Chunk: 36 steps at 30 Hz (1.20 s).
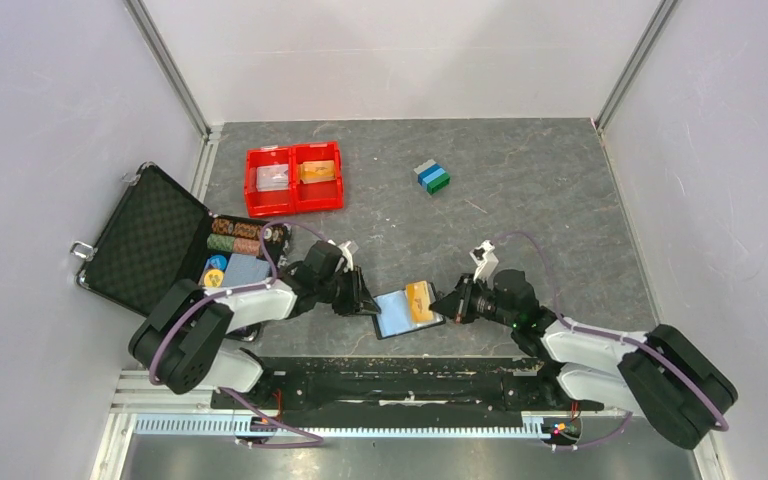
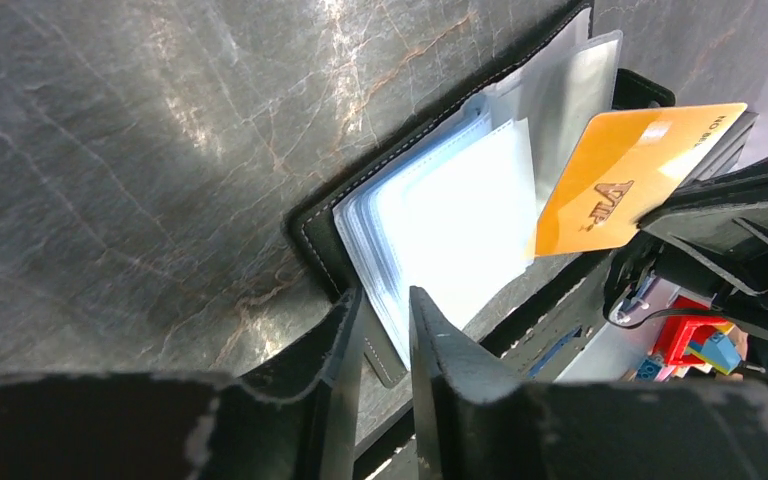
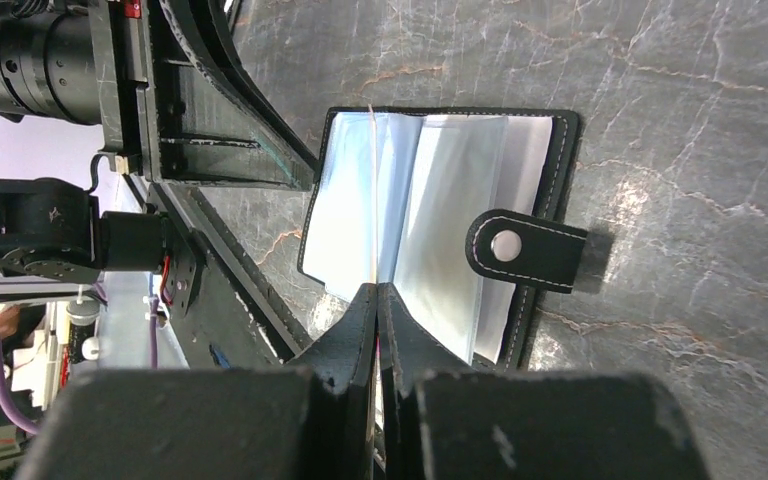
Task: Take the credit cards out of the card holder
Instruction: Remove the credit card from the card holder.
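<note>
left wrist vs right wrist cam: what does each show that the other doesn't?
Left wrist only: the orange credit card face-on, its "VIP" print readable, pinched by the right gripper.
Right wrist only: the snap strap with its metal stud. There the card is just a thin edge-on line running out from the closed fingers.
Both: the card holder lying open on the marbled table, clear sleeves fanned.

left hand (image 2: 385, 305): jaws slightly apart | right hand (image 3: 377, 295): jaws pressed together
</note>
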{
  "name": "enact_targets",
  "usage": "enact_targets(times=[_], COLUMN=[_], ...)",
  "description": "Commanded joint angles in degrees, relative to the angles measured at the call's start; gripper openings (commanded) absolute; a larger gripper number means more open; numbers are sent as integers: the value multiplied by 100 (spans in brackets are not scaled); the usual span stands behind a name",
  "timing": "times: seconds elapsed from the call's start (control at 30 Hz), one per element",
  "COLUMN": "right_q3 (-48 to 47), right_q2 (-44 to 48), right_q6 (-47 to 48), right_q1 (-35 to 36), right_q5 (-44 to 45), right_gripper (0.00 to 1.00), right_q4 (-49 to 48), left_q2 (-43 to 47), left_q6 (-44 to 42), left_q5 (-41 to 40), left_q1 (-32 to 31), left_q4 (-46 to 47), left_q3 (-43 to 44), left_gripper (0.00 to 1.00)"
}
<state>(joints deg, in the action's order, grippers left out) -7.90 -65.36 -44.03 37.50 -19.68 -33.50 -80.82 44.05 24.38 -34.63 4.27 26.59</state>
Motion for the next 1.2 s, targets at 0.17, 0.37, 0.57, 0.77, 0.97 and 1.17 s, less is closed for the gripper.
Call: enact_targets(times=[0.17,0.37,0.57,0.77,0.97,1.17], right_q3=[-358,-777,-990,-967,-673,-428], right_q2=[812,1132,1352,1479,1477,1436], right_q6=[830,1380,1557,1345,847,284], right_q1=[-308,-366,-361,-366,-366,-355], right_q5=[-410,-1474,-2470,-2935,-3309,-3525], right_gripper=[0,0,0,0,0,0], right_q4=[1071,1536,1772,1494,676,-186], left_q2=[968,1501,1848,1681,1520,1179], left_q6=[-366,-768,-1074,-1443,-1974,-2247], left_q5=[82,251,872,2129,2265,2460], left_q1=[-26,-31,-28,-26,-35,-76], left_q4=[-945,-1233,-1401,-1568,-2192,-2494], left_q3=[647,1030,1413,1829,2231,2373], left_gripper=[48,56,61,65,66,64])
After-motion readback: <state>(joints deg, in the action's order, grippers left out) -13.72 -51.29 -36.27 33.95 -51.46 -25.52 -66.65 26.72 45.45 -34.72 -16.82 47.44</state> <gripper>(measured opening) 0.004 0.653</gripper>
